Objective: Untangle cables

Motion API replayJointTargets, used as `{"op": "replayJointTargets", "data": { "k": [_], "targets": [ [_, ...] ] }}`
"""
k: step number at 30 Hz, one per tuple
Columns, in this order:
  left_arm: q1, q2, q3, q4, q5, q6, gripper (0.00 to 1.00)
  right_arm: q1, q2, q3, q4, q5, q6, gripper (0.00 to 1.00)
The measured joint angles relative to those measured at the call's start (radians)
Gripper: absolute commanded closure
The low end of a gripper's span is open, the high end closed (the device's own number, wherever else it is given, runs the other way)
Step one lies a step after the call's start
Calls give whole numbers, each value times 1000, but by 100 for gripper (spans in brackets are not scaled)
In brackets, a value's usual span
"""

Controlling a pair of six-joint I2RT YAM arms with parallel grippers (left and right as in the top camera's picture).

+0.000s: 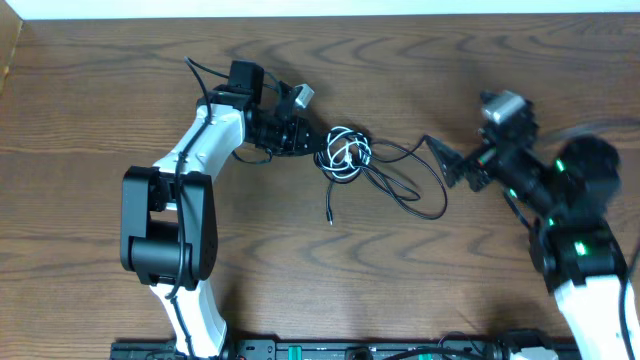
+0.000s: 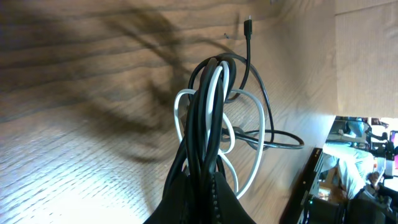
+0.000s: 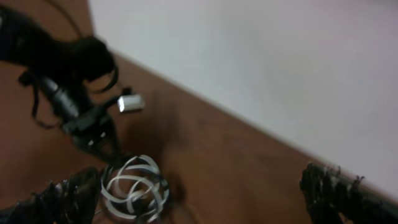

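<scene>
Left end effector (image 1: 314,142) is clamping the cables (image 1: 346,150); right end effector (image 1: 452,166) is gaping.
Overhead alone is showing the black ones trailing toward it.

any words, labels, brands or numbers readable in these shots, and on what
No text can be read.
The cables, left arm, right arm and table show no lettering.
The green lights on the right arm are plain glows.
Background clutter in the left wrist view is too blurred to read.

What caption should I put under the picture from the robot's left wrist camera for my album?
Left gripper pinching a tangled bunch of black and white cables over the wooden table.
</scene>
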Motion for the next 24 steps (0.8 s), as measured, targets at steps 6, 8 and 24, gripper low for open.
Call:
{"op": "replayJointTargets", "data": {
  "k": [6,8,24],
  "targets": [
    [-24,0,0,0,-7,-3,93,0,177,9,29,-95,0,1],
    [-33,0,0,0,-8,-3,93,0,212,9,28,-119,3,1],
    [-139,0,0,-2,-8,7,93,0,431,11,31,-236,162,80]
  ]
}}
